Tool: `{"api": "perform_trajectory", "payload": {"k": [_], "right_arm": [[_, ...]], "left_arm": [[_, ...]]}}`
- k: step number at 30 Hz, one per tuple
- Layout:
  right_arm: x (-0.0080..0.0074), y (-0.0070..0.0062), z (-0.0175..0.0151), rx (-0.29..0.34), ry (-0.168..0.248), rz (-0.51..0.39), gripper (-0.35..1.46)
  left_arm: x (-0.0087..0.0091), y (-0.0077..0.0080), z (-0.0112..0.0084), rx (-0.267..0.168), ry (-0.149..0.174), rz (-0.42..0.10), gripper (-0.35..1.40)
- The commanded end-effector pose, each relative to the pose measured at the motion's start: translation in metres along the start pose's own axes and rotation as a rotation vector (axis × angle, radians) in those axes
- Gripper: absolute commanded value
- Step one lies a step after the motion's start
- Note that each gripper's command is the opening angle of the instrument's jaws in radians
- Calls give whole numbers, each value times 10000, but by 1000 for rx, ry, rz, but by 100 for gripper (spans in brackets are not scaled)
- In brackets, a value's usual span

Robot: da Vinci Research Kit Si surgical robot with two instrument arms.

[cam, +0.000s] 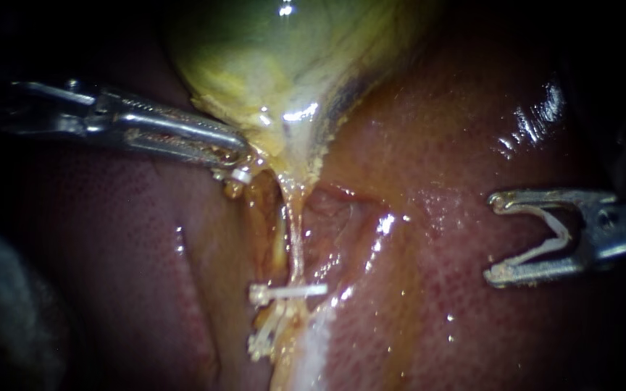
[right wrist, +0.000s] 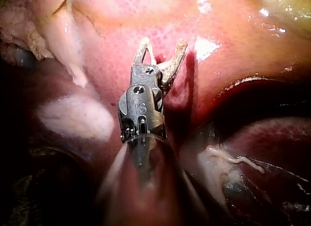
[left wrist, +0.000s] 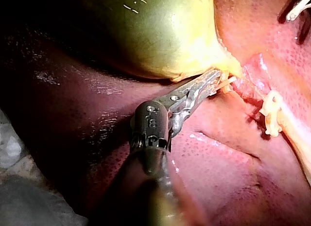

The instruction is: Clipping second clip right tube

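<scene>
Left instrument [cam: 238, 161]: jaws clamped on the gallbladder [cam: 277, 58] neck, keeping the tube [cam: 295, 232] taut over the liver [cam: 458, 181]. The tube is thin, pale, wet and soft, so it is likely slippery and easily torn. One set clip [cam: 288, 291] crosses it low; a lower clip [cam: 264, 339] sits beneath, though I cannot tell on which strand. Right instrument [cam: 493, 239]: well off to the side, jaws wide, with a new clip [cam: 548, 242] seated between them, touching both. Best purchase is probably the bare stretch above the set clip, taken square across, without pulling.
</scene>
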Motion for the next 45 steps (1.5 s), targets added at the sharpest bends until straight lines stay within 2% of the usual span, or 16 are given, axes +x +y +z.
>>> {"api": "perform_trajectory", "payload": {"k": [1, 5, 8, 12, 16, 20, 34, 37, 45], "right_arm": [[0, 0, 0, 0, 0, 0, 49], [0, 0, 0, 0, 0, 0, 49], [0, 0, 0, 0, 0, 0, 49], [0, 0, 0, 0, 0, 0, 49], [0, 0, 0, 0, 0, 0, 49], [0, 0, 0, 0, 0, 0, 49], [8, 2, -1, 8, 0, 6, 49], [18, 3, 4, 20, 20, 9, 49], [50, 2, 28, 89, 102, 145, 49]], "left_arm": [[0, 0, 0, -1, 0, 0, -35], [0, 2, -5, -3, -1, 0, -35], [3, 5, -16, -10, -3, -2, -35], [7, 8, -40, -13, -4, -5, -35], [13, 7, -71, 7, 4, -10, -35], [22, 4, -89, 23, 7, -17, -35], [23, 6, -92, 26, 8, -19, -35], [23, 7, -92, 27, 9, -19, -35], [23, 10, -91, 29, 9, -20, -35]]}}
